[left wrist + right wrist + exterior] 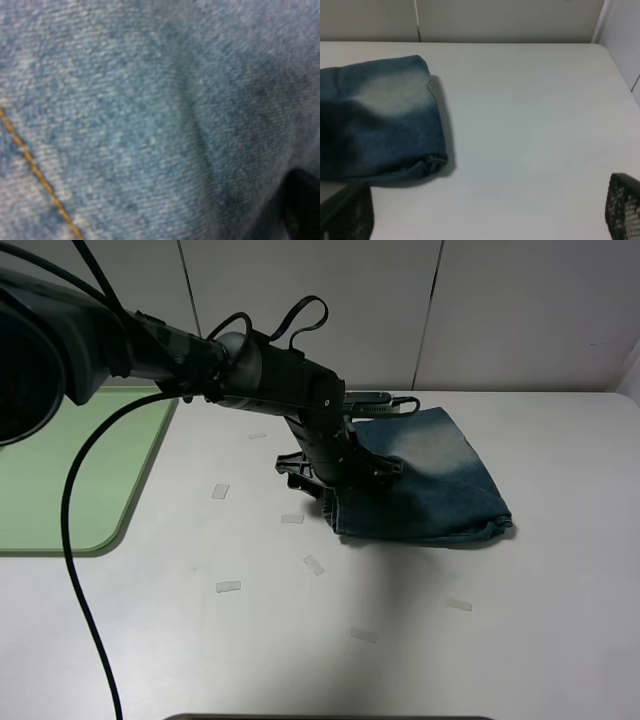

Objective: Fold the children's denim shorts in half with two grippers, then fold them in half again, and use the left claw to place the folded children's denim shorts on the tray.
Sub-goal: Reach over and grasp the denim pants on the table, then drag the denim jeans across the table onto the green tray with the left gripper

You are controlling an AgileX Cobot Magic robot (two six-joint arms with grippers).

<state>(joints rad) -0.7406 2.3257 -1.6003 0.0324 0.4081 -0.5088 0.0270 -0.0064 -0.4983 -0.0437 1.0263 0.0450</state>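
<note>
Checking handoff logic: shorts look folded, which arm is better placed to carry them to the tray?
Left. Its gripper is already down at the folded denim shorts, and the tray lies on its side. The right gripper is open, clear of the cloth.

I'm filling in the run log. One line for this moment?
shorts: folded, on table | left gripper: at shorts' left edge | tray: empty | right gripper: open, clear

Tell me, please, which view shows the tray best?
The exterior high view: the tray lies at the table's left edge, partly hidden by the arm. The left wrist view shows only denim; the right wrist view shows shorts and table, no tray.
</note>
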